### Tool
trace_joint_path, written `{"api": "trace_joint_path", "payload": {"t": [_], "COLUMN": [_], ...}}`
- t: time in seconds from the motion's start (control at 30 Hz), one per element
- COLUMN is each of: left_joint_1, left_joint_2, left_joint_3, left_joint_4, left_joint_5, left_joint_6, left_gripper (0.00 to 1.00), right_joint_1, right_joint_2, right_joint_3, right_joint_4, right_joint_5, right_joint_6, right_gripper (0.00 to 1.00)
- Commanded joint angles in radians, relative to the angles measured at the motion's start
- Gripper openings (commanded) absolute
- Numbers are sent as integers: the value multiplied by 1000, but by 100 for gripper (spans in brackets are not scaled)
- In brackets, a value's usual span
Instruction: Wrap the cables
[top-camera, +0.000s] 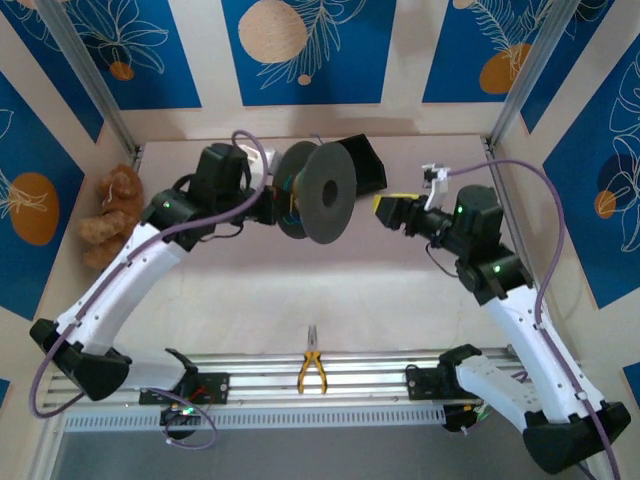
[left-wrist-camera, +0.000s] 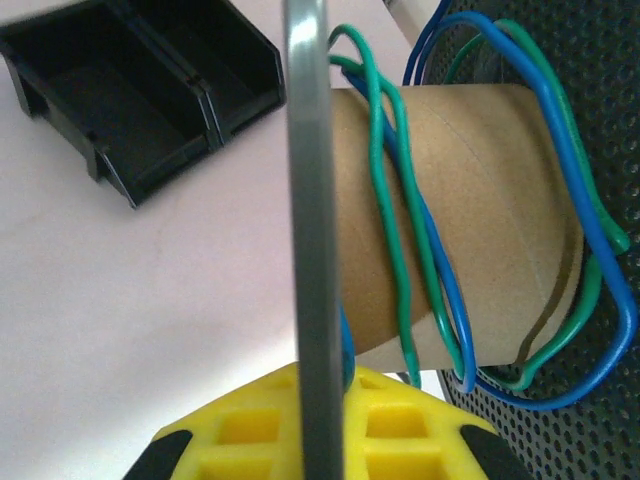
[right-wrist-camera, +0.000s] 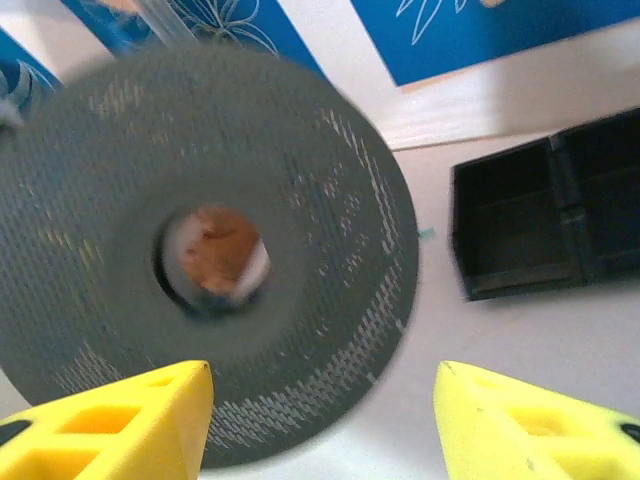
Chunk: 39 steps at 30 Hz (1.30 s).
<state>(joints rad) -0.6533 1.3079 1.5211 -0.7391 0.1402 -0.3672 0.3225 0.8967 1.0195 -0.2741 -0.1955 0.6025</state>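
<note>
Your left arm arcs up from its base and in toward the centre. The left gripper (left-wrist-camera: 318, 420) is clamped tight on the edge of the spool's (top-camera: 322, 192) left flange. Your right arm reaches in from the right. The right gripper (right-wrist-camera: 322, 390) has its fingers spread wide, holds nothing, and faces the other flange just short of it. The cables (left-wrist-camera: 400, 250), green and blue, loop loosely round the cardboard core (left-wrist-camera: 490, 200). The black bin (left-wrist-camera: 205, 95) beyond the spool is empty.

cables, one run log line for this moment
cables green, blue, looped on spool core | left jaws shut on spool flange | right jaws open, facing flange
</note>
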Motion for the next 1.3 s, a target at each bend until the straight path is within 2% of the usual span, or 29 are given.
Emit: {"api": "trace_joint_path", "payload": {"t": [0.0, 0.07, 0.13, 0.23, 0.33, 0.5, 0.67, 0.77, 0.97, 1.27], "left_joint_1": [-84, -140, -180, -222, -247, -271, -279, -283, -289, -292], "left_joint_2": [-83, -109, -112, -100, -86, -70, -64, -61, -52, -42], "left_joint_3": [-100, -184, -231, -264, -269, -269, -265, -262, -252, -246], "left_joint_4": [181, 283, 345, 398, 417, 427, 419, 411, 403, 384], "left_joint_5": [-298, -404, -481, -557, -589, -613, -630, -632, -637, -642], "left_joint_6": [232, 306, 366, 416, 438, 453, 456, 458, 459, 456], "left_gripper": [0, 0, 0, 0, 0, 0, 0, 0, 0, 0], "right_joint_1": [-58, -74, -63, -40, -11, 40, 59, 62, 82, 86], "right_joint_2": [61, 106, 136, 164, 194, 258, 270, 268, 287, 281], "right_joint_3": [94, 132, 153, 216, 290, 360, 381, 378, 396, 403], "right_joint_4": [-34, 8, 39, -17, -139, -266, -374, -378, -376, -372], "right_joint_5": [-258, -335, -348, -331, -304, -293, -219, -209, -201, -187], "right_joint_6": [337, 495, 627, 716, 719, 706, 669, 664, 655, 654], "right_gripper": [60, 61, 61, 62, 58, 43, 43, 44, 34, 32]}}
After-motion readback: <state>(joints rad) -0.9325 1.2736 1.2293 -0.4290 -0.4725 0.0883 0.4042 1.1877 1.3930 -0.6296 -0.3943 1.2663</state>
